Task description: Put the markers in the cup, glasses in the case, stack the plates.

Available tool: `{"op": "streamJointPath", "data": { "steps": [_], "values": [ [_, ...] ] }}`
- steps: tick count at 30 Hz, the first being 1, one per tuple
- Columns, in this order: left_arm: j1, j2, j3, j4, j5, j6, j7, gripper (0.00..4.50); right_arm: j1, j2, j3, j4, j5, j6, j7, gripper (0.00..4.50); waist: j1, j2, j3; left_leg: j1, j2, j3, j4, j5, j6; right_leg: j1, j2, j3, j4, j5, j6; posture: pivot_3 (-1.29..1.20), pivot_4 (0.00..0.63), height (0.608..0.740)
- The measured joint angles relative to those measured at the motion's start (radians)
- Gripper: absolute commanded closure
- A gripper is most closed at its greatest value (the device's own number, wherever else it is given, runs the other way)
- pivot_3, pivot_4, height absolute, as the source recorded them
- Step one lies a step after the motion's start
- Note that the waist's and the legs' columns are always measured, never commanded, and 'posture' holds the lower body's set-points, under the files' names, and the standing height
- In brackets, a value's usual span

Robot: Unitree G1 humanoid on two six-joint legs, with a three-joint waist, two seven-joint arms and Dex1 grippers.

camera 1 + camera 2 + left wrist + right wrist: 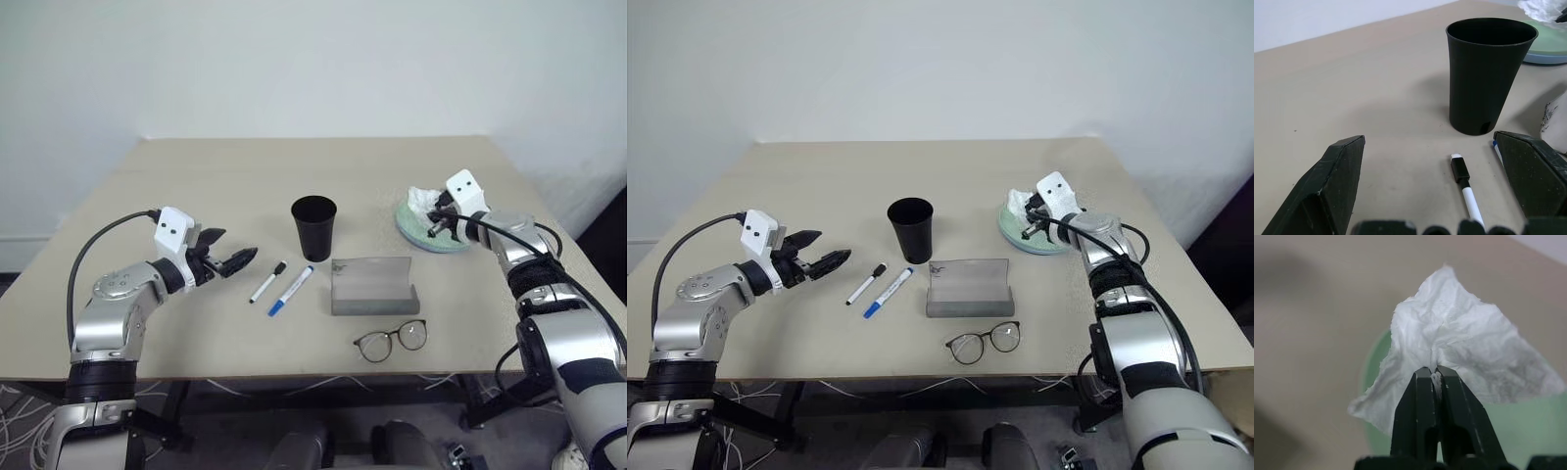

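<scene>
Black plastic marked the landmark: the cup (313,227) stood upright and empty near the middle of the tabletop (196,176). In the left eye view both markers (282,284) lay flat just in front of the cup, black-capped one to its left, blue-capped one beside it, neither inside. The grey case (372,285) sat open in front of and to the right of the cup, and the glasses (391,341) lay on the tabletop nearer the robot than the case, not in it. Well to the cup's right the plates (423,238) already sat one on the other, mint green over light blue, with a crumpled white tissue (423,201) on top.

In the right eye view the left pincer (823,260) hung to the cup's left, its fingers spread wide and holding nothing.

The left wrist view showed the black-capped marker (1465,188) lying between those parted fingers, short of the cup.

In the right wrist view the right pincer (1436,379) was pinched almost closed on a fold of the tissue over the green plate (1528,431).

By this reading stacking looked done; markers and glasses remained.
</scene>
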Motion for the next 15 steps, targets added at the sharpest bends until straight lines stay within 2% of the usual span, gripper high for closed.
{"op": "streamJointPath", "data": {
  "steps": [6,10,15],
  "values": [
    [0.0,0.0,0.0,0.0,0.0,0.0,0.001,0.0,-0.037,-0.002,-0.028,0.048,-0.003,-0.08,-0.073,1.41,-0.003,0.0,0.0,0.001,0.002,0.0,0.0,0.0,-0.001,0.0,0.004,0.001,0.0,0.0,0.001,0.0,0.0,0.739],
    [-0.042,-0.029,0.004,-0.019,-0.04,0.043,0.008,0.0,-0.037,-0.05,-0.042,0.045,0.0,-0.092,-0.013,0.03,0.003,0.001,0.0,0.0,0.002,-0.002,0.002,0.001,-0.001,0.001,0.004,0.0,0.0,0.0,0.0,0.0,0.0,0.739],
    [-0.125,-0.027,-0.009,-0.048,-0.045,0.061,-0.002,0.0,-0.021,-0.103,-0.049,-0.048,0.021,-0.086,0.16,0.03,-0.007,0.002,0.0,0.002,0.002,0.0,0.002,0.001,-0.001,0.003,0.005,0.001,0.0,0.001,0.002,0.0,0.0,0.739]
  ]
}}
